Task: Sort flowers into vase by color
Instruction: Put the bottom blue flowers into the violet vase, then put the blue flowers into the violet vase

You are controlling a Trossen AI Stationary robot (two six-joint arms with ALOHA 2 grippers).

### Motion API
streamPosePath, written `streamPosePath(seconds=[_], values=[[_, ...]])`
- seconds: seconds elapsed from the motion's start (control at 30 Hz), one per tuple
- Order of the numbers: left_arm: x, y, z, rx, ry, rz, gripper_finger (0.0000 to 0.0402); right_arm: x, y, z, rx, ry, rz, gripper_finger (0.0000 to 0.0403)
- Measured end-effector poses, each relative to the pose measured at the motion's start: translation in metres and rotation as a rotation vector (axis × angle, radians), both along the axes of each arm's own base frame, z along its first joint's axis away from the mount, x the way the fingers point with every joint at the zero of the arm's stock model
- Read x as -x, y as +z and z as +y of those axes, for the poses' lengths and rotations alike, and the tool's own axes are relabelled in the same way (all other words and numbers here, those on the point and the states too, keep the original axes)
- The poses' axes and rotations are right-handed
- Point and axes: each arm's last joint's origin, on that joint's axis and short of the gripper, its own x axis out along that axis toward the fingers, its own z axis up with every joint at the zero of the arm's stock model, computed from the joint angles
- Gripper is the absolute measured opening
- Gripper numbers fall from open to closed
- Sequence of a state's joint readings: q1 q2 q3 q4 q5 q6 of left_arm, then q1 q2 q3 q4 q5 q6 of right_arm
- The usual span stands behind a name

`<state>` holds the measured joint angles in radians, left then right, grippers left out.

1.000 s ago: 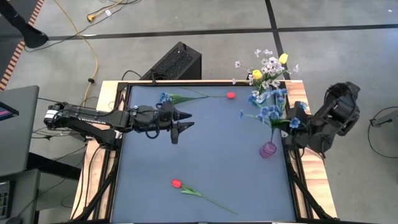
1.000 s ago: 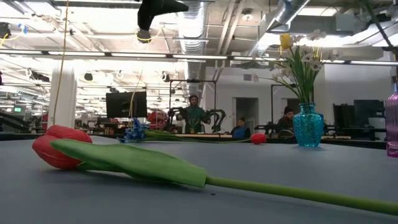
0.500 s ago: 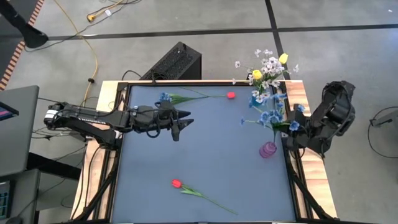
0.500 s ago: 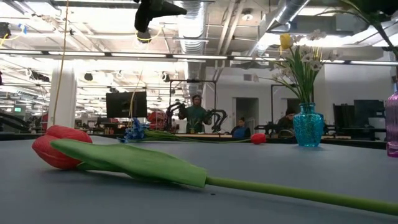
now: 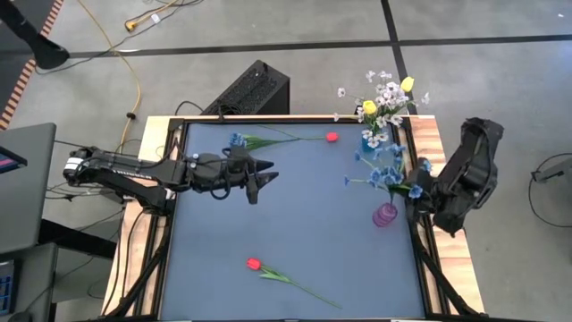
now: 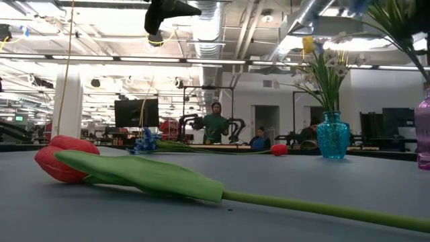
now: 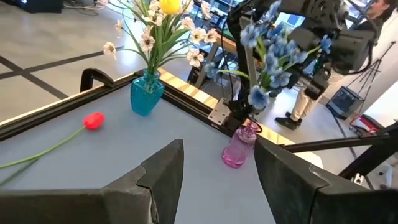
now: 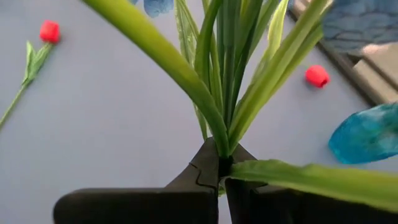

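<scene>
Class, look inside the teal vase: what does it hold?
The teal vase holds white sprays and yellow tulip buds on green stems. The stem ends inside the glass are hidden.

A black box [image 5: 253, 89] stands on the floor beyond the counter [image 5: 295, 224], far from the left pincer [image 5: 259, 179]. A yellow cable [image 5: 134, 76] lies near it.
</scene>
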<state>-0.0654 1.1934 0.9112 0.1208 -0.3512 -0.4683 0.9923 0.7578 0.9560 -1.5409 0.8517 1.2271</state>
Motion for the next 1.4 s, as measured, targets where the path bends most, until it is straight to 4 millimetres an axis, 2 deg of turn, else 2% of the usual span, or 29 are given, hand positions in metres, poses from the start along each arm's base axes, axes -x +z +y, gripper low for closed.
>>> streamPosePath(seconds=[0.13,0.47,0.6,0.87,1.07,1.23,1.4], values=[[0.000,-0.001,0.000,-0.001,0.003,0.006,0.0185,0.000,-0.014,0.005,-0.035,0.003,0.032,0.0040],[0.000,-0.001,0.001,-0.016,0.028,0.014,0.0185,0.004,-0.016,0.011,-0.156,0.029,0.106,0.0055],[0.001,-0.003,0.001,-0.017,0.027,0.032,0.0185,0.005,-0.018,0.012,-0.194,0.037,0.170,0.0093],[0.001,-0.003,0.001,-0.034,0.018,0.038,0.0185,0.005,-0.018,0.014,-0.252,0.036,0.194,0.0201],[0.001,-0.003,0.001,-0.060,0.013,0.052,0.0185,0.009,-0.002,0.015,-0.376,0.059,0.266,0.0243],[0.001,-0.005,0.001,-0.079,0.008,0.072,0.0185,0.012,0.016,0.014,-0.499,0.087,0.328,0.0244],[0.002,-0.010,0.000,-0.094,-0.018,0.134,0.0185,0.017,0.027,0.014,-0.687,0.083,0.532,0.0244]])
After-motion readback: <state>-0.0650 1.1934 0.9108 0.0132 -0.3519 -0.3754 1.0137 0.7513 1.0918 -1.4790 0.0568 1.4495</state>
